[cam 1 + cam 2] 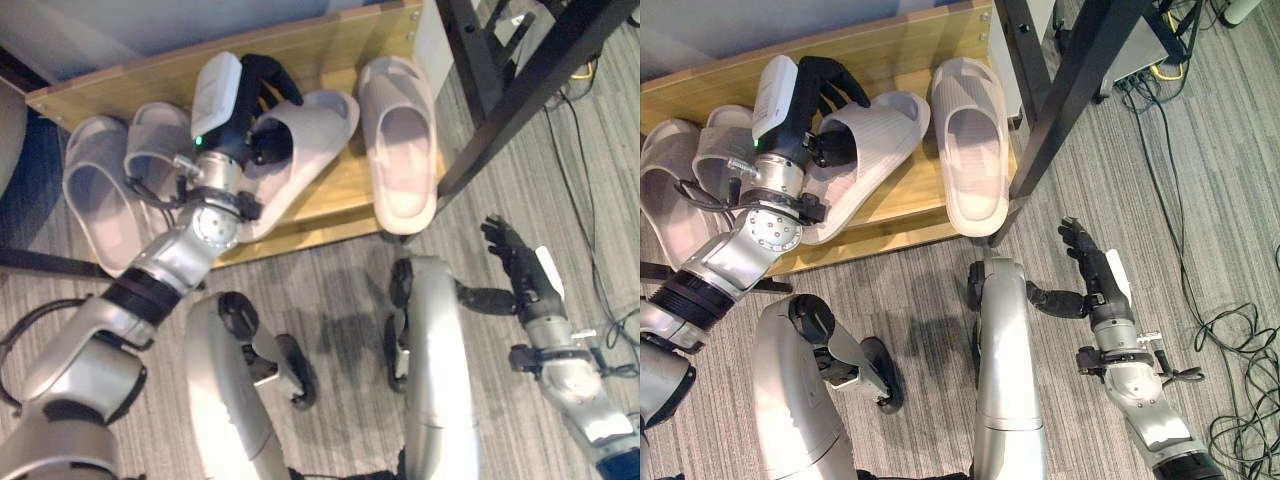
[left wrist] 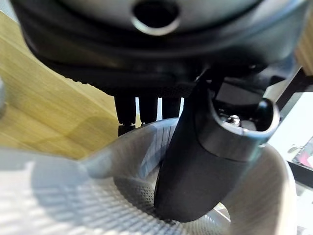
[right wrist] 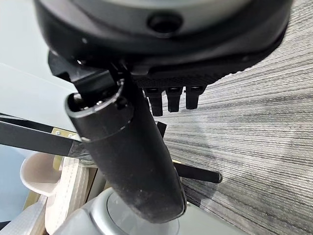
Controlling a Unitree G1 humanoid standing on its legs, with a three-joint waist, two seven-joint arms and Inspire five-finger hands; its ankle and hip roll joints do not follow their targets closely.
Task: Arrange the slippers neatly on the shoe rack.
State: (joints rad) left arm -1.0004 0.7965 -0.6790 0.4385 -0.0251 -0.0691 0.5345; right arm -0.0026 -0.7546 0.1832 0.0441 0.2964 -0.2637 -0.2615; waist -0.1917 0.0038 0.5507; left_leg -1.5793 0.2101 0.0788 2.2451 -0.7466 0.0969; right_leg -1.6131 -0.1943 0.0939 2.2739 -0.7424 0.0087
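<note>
I am holding my left hand (image 1: 262, 88) over the wooden shoe rack (image 1: 300, 45), my fingers (image 2: 142, 108) curling over the strap of a pale slipper (image 1: 300, 150) while my thumb is pressing down inside it, so the slipper is pinched between them. This slipper is lying tilted across the middle of the rack, its toe pointing to the far right. Just to its right, a second slipper (image 1: 397, 140) is lying straight, its heel hanging over the rack's near edge. At the rack's left end, two more slippers (image 1: 110, 180) are lying side by side, touching each other. My right hand (image 1: 1090, 265) is hanging over the grey carpet (image 1: 1200, 150), well apart from the rack, its fingers straight and holding nothing.
</note>
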